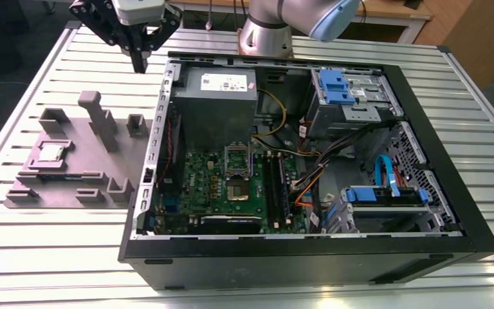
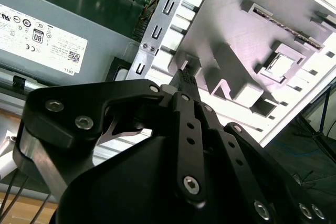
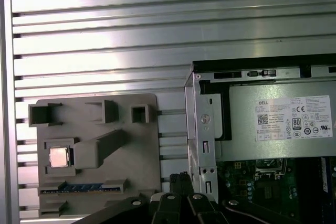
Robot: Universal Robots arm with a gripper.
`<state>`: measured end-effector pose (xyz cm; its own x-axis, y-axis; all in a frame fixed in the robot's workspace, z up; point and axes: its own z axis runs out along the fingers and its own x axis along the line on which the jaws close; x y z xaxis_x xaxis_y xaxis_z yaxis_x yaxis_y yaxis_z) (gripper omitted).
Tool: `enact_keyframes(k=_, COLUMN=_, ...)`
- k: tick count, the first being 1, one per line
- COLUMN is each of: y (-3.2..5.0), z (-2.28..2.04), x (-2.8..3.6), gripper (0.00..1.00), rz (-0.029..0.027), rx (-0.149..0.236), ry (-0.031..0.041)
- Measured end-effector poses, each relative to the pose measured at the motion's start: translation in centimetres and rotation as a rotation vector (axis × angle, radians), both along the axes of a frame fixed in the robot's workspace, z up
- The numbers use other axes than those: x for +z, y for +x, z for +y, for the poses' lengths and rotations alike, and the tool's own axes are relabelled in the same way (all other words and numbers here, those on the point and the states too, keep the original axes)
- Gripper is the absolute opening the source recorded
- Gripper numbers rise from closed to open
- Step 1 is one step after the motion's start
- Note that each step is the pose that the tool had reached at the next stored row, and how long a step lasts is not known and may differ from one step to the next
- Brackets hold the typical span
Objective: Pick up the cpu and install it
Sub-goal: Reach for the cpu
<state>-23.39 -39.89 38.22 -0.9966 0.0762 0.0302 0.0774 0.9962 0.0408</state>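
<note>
**Gripper.** In the exterior view the gripper (image 1: 139, 64) hangs above the ribbed metal surface (image 1: 58, 257), at about 11 o'clock from the open computer case (image 1: 316, 254) and just outside its rear corner. The fingers (image 2: 184, 85) are pressed together at the tips and hold nothing – both wrist views show them meeting in one narrow point with no part between them.

**Component.** The cpu (image 1: 52, 152) lies flat, metal top up, in a square recess of the grey fixture plate (image 1: 88, 151). The plate rests on the surface at 9 o'clock from the case, and the cpu sits well apart from the gripper, at about 7 o'clock from it. The first wrist view shows the cpu (image 3: 59, 157) seated in the same recess, untouched.

**Case.** Inside the case the green motherboard (image 1: 200, 187) lies flat, with the socket (image 1: 234, 188) near its middle – at 6 o'clock from the grey power supply (image 1: 217, 96).
</note>
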Motion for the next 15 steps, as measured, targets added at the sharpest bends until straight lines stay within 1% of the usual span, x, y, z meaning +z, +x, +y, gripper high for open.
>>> enact_keyframes(k=15, y=-0.30, z=0.00, x=-0.09, gripper=0.10, rz=0.0000, rx=0.000, ry=0.0000)
